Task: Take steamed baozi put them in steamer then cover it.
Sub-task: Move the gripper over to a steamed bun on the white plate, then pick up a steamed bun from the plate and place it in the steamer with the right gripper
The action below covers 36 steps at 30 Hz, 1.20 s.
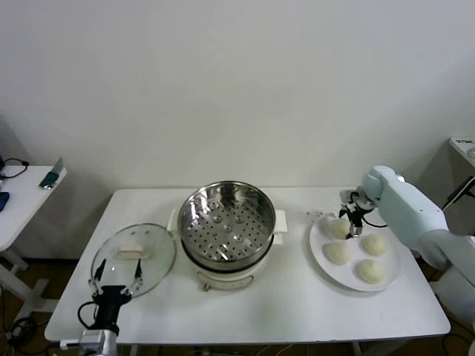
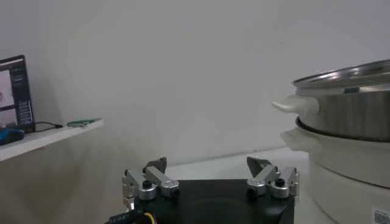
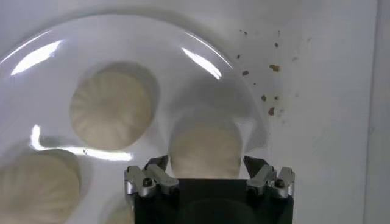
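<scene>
The steamer (image 1: 223, 231) stands uncovered at the table's middle, its perforated tray bare; it also shows in the left wrist view (image 2: 350, 119). The cover (image 1: 154, 261) lies flat to its left. Several baozi rest on a white plate (image 1: 318, 252) on the right. My right gripper (image 1: 343, 222) is down over the back-left baozi (image 1: 338, 230), its fingertips against the bun's two sides (image 3: 204, 146); the bun still sits on the plate. My left gripper (image 1: 116, 277) hangs open and empty at the cover's near edge (image 2: 206, 163).
Three other baozi (image 1: 336, 254) (image 1: 374, 245) (image 1: 369, 271) lie on the plate beside the one between my open fingers. Brown crumbs (image 3: 271, 91) dot the table behind the plate (image 3: 122, 27). A side table (image 1: 22, 194) with devices stands at far left.
</scene>
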Each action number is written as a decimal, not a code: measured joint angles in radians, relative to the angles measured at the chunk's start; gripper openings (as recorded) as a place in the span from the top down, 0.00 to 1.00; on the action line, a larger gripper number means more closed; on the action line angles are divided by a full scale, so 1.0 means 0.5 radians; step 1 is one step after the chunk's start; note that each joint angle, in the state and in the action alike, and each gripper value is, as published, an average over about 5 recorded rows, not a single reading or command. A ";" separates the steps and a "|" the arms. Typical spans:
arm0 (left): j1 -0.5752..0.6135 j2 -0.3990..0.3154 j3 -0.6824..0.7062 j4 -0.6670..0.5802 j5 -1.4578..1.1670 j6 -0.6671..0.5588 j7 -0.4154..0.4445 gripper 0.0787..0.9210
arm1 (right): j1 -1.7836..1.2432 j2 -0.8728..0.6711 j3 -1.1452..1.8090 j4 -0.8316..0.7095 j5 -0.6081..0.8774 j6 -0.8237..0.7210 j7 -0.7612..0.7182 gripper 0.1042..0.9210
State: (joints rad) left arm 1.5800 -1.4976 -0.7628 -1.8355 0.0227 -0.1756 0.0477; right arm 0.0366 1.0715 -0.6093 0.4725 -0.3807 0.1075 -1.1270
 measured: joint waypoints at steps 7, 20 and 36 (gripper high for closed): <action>0.004 -0.001 -0.002 0.000 0.000 -0.001 -0.003 0.12 | 0.005 0.031 0.018 -0.035 -0.036 0.017 -0.003 0.27; 0.037 -0.007 -0.015 -0.022 0.000 -0.008 -0.005 0.12 | 0.154 -0.088 -0.175 0.162 0.132 0.039 -0.073 0.27; 0.091 -0.011 -0.001 -0.054 -0.003 -0.015 -0.008 0.12 | 0.984 -0.068 -0.980 0.757 0.741 0.234 -0.228 0.27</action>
State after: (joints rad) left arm 1.6252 -1.5032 -0.7634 -1.8625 0.0210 -0.1829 0.0437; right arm 0.5285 1.0375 -1.0995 0.8510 -0.0104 0.2243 -1.2412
